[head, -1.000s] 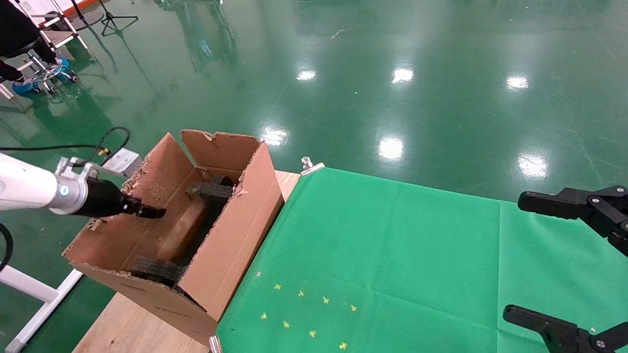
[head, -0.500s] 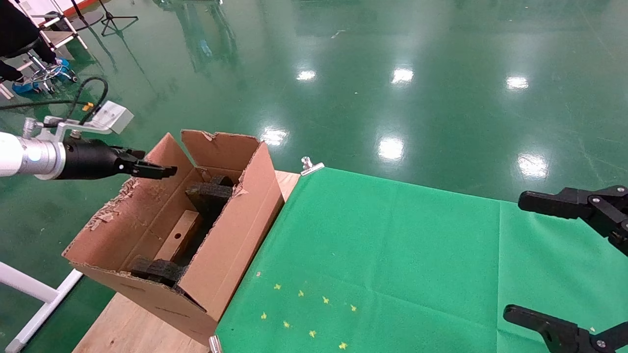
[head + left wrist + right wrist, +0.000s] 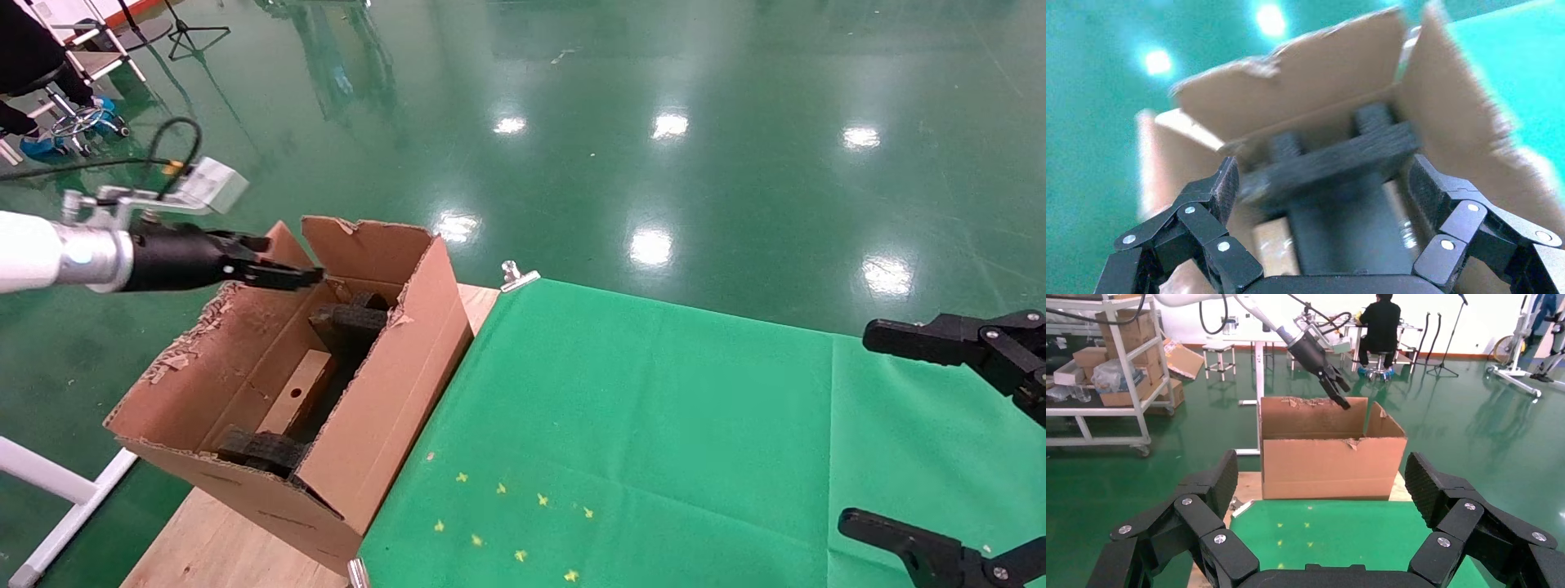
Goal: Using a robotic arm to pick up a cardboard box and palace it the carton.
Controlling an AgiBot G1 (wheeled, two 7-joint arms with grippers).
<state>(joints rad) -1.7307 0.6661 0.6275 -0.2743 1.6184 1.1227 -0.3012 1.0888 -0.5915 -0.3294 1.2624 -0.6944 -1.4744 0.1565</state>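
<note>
Starting nearest: find the right gripper (image 3: 858, 429) parked at the right edge over the green cloth (image 3: 654, 408), jaws spread wide, holding nothing. Count eight small yellow marks (image 3: 501, 488) on that one cloth, and two metal clips (image 3: 519, 276) at its left corners.

Move on to the one carton (image 3: 392, 408), standing on the wooden table (image 3: 212, 539) just beside the cloth, flaps up. Look inside for the single cardboard box (image 3: 306, 380), lying flat on the bottom with its punched hole facing up, between two black foam pieces (image 3: 261, 449), one at the near end and one at the far end. Judge the placing as done.

Beyond, note the one robotic arm (image 3: 49, 257), its left gripper (image 3: 1324, 184) poised above the carton's far left flap, fingers apart and empty.

For the step in hand, probably clearing away: lift straight up before swinging sideways, keep the fingers spread, and avoid catching the ragged flap edge or tipping the carton.

Farthest off, spot one seated person (image 3: 1381, 321) on the green floor.
</note>
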